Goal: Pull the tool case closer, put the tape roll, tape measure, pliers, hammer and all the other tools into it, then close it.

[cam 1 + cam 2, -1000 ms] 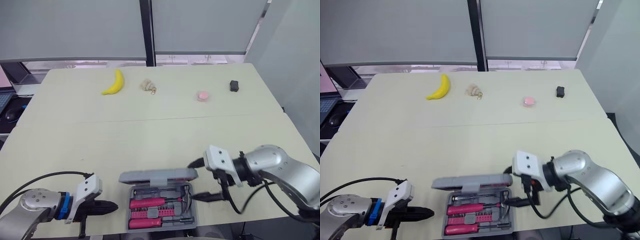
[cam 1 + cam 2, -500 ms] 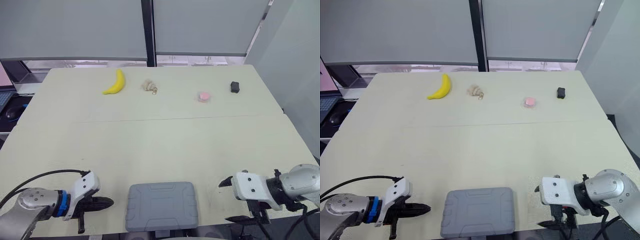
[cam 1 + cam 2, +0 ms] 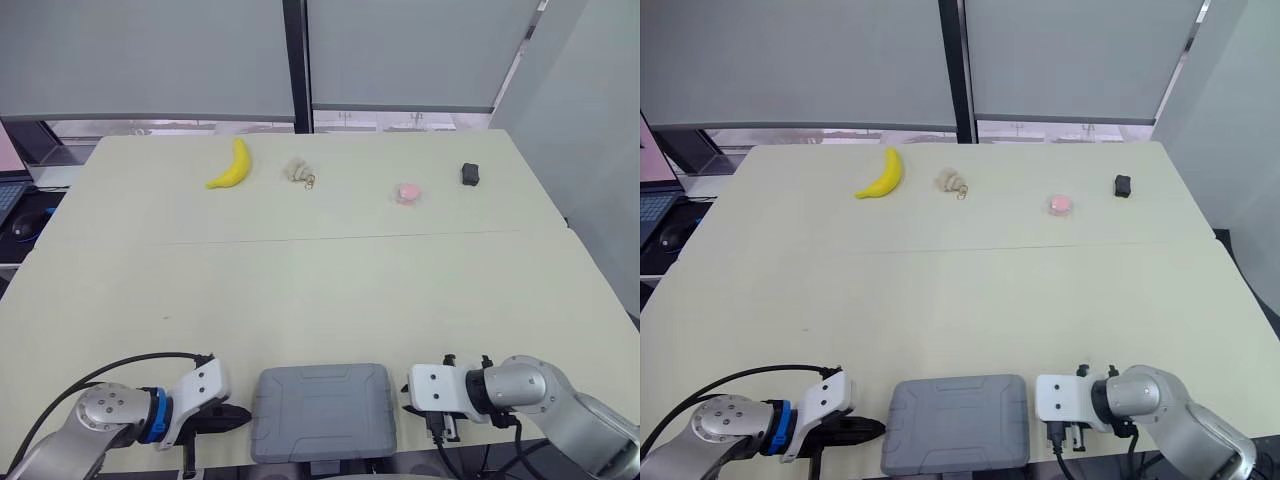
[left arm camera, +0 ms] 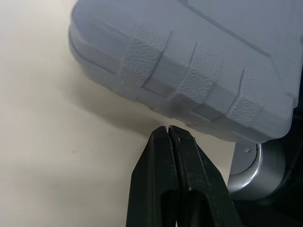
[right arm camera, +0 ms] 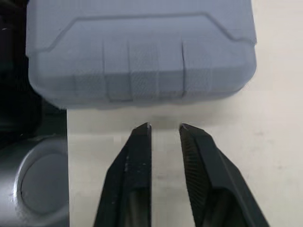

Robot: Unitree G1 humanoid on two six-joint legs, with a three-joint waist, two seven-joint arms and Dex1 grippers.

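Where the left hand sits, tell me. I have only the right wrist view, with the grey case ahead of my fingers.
Observer: The left hand lies low on the table, right beside the tool case, on its left side.
Operator: Report its fingers.
Observer: Shut. In the left wrist view the two fingers press together, their tips just short of the middle of the case's side.
Operator: List what lies beyond the case.
Observer: Along the table's far side lie a banana, a small pink thing and a small black thing, all far from both hands.
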